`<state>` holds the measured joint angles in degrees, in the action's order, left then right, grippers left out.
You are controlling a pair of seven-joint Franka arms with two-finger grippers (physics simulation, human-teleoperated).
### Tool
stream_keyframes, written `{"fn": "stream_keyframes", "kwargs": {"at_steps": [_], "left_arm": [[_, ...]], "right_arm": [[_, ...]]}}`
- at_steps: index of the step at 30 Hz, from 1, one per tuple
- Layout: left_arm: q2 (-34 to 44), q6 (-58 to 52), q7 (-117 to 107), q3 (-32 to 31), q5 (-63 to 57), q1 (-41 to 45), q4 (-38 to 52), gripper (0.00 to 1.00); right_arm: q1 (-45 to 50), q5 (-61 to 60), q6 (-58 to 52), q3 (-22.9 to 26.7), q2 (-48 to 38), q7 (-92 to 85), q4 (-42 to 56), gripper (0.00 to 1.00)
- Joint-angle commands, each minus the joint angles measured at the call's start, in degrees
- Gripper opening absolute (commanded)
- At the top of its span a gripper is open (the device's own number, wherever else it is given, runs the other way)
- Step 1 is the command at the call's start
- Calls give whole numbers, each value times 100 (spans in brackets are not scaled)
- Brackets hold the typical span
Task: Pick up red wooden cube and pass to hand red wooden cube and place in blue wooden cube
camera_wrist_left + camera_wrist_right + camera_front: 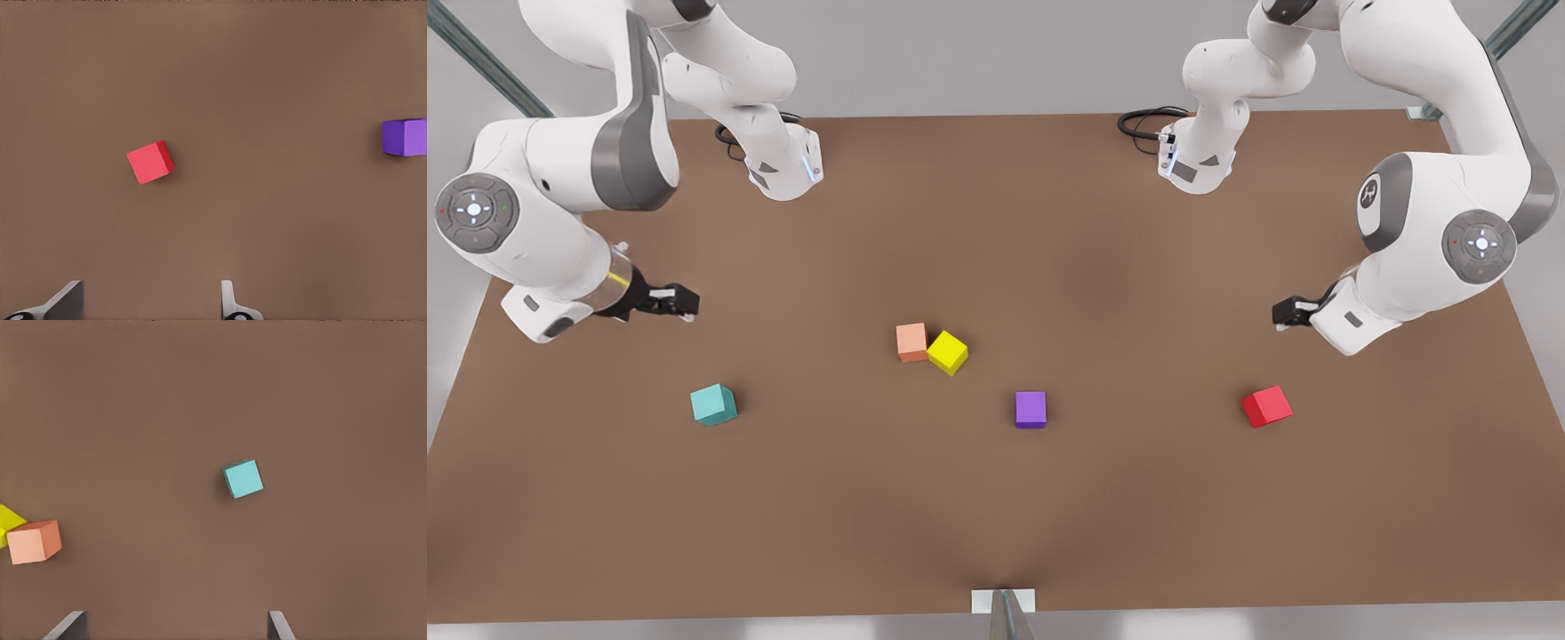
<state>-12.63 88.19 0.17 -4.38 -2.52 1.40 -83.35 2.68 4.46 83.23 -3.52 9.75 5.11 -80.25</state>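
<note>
Jaws on both grippers are spread apart with nothing between them. The left gripper (1282, 313) sits on the front view's right, and the red cube (1266, 406) is on the table (996, 516) a little way out ahead of its open fingers (228, 303), near but not touching, roughly on the gap's centreline in the left wrist view. The purple cube (1031, 409) is well apart from it, so there's plenty of room to come down.

The right gripper (680, 304) is over on the front view's left, also hanging above the table. The teal cube (713, 404) (the task's "blue" one) lies out in front of its jaws, over toward the right finger in the right wrist view. The salmon cube (911, 342) and yellow cube (947, 352) are touching each other well off to the side, not in the way.

Handling-wise, I'd guess the red cube is light and rigid, plain wood, nothing fragile. The flat faces should grip fine, but it sits turned at an angle to the jaws, so I'd rotate the wrist to land the pads on two opposite faces, not corners. Pinch it toward one end of the faces, since the other gripper needs free faces for the handover.
</note>
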Motion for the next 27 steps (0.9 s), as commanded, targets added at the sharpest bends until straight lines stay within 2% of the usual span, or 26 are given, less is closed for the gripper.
{"fn": "stream_keyframes", "kwargs": {"at_steps": [1,3,5,7,10,16,27], "left_arm": [[6,146,-26,-1,-3,0,3,100],[-2,146,-26,-1,-3,0,3,100],[-546,224,-44,138,94,-17,151,100],[-1487,1428,-61,359,103,-26,196,100],[-2059,2492,-483,394,138,-114,73,100],[-2252,3538,-1098,438,191,-351,-683,100],[-2419,3916,-1072,473,393,-571,-1315,100]], "right_arm": [[13,-24,141,0,0,34,9,100],[4,-24,141,9,26,7,10,100],[4,-24,167,9,53,7,10,100],[4,-24,167,9,53,7,1,100],[4,-15,167,9,62,7,-17,100],[13,-24,167,0,70,7,-43,100],[13,-15,167,0,123,-2,-43,100]]}}
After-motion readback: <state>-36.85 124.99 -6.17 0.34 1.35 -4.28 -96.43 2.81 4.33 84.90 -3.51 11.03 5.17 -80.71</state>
